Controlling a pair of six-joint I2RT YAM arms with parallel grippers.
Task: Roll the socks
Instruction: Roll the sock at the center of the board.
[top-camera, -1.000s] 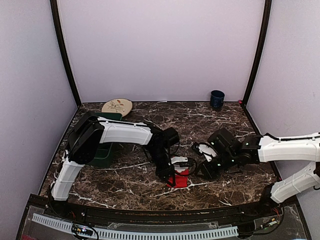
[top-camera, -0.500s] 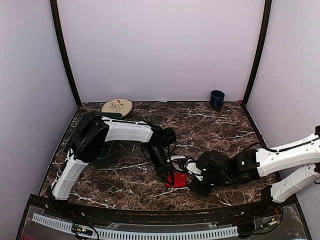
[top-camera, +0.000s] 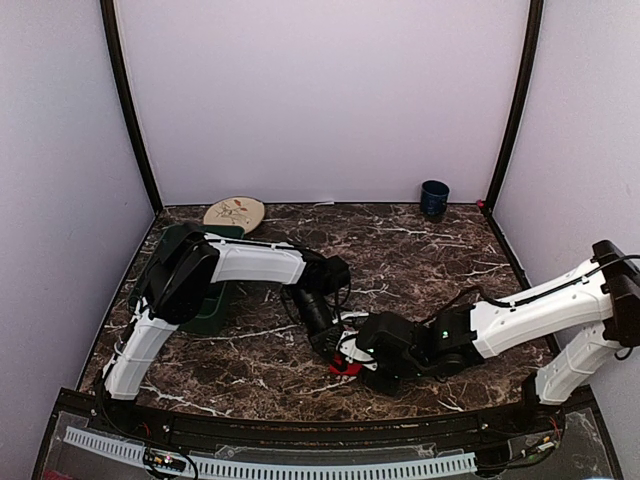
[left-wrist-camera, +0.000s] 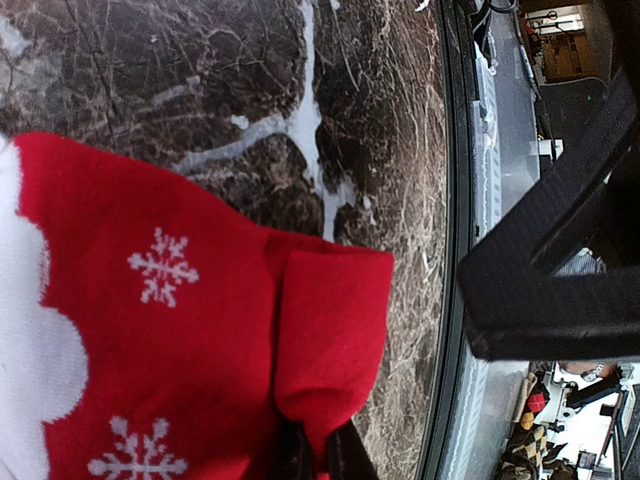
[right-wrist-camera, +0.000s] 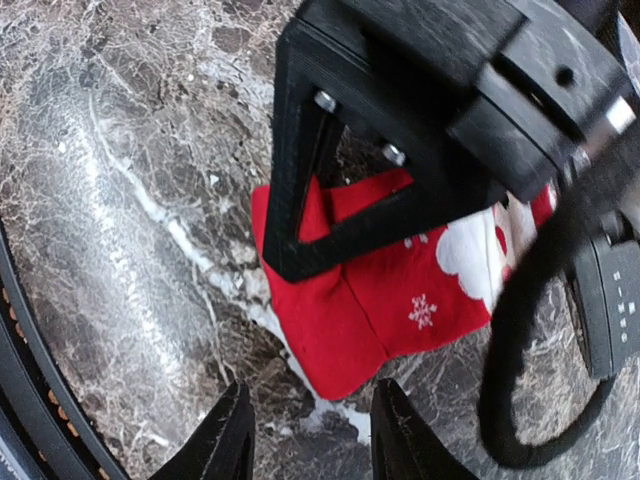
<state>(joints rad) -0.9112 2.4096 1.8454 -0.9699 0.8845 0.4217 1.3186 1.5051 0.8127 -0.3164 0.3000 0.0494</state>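
On marble table (top-camera: 430, 250), red sock (right-wrist-camera: 340, 330), white snowflakes, white trim

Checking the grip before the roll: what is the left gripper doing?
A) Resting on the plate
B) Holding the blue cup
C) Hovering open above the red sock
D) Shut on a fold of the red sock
D: in the left wrist view, the left gripper pinches a fold of the red snowflake sock.

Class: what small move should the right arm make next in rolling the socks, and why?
Probably lower the right gripper onto the free end of the red sock and close. Its jaws stand open just short of that end, while the left gripper pinches a fold of the sock's edge.
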